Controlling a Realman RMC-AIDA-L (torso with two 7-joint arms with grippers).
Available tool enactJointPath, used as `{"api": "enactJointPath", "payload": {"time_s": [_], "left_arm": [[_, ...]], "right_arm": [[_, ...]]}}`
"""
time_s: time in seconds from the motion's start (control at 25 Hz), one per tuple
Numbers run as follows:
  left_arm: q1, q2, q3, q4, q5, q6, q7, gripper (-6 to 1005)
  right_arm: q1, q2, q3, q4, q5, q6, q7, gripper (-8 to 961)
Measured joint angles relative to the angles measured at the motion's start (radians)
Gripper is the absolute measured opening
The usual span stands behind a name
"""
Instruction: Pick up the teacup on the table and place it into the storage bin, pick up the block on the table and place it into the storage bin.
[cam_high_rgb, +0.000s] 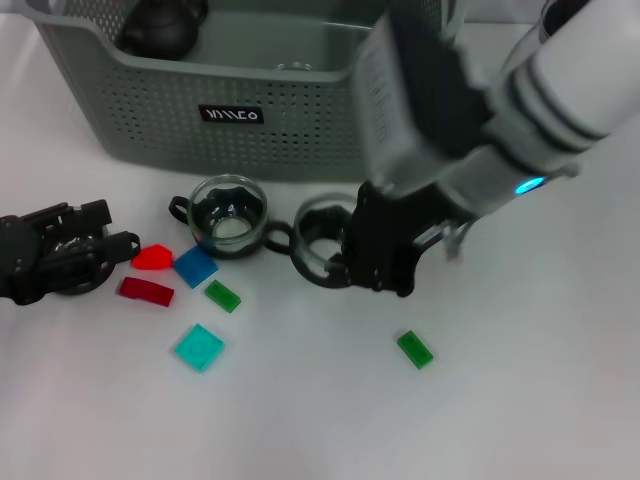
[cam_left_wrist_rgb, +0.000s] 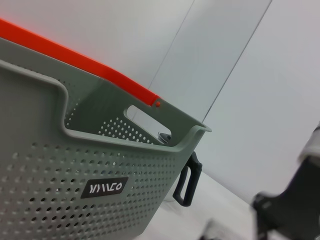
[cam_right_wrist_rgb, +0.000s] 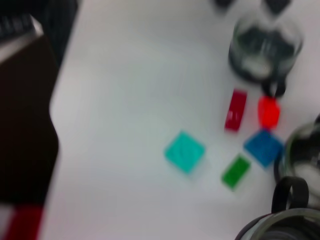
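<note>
Your cyan block (cam_high_rgb: 199, 347) lies at seven o'clock; right gripper (cam_high_rgb: 362, 262) clamps the centre teacup (cam_high_rgb: 322, 242), bin (cam_high_rgb: 300, 120) at twelve. Left gripper (cam_high_rgb: 95, 245) parked at nine, open.

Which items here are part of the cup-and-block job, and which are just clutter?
In the job:
- storage bin
- teacup at the right gripper
- second teacup
- blocks: cyan, blue, two red, two green

Lying about:
- dark teapot already in the bin
- left gripper, idle above the table at the left
</note>
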Motion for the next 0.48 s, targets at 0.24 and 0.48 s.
{"api": "enactJointPath", "payload": {"time_s": [0.24,0.48], "left_arm": [[-0.001,0.0,0.0,0.0,0.0,-0.001,0.0,778],[-0.013,0.0,0.0,0.0,-0.001,-0.004,0.0,778]], "right_arm": [[-0.045,-0.005,0.441,-0.051,0.171,-0.342,-0.122,55],[-0.079,-0.006,0.752,0.013,0.473,-0.456,-0.208,55]]}}
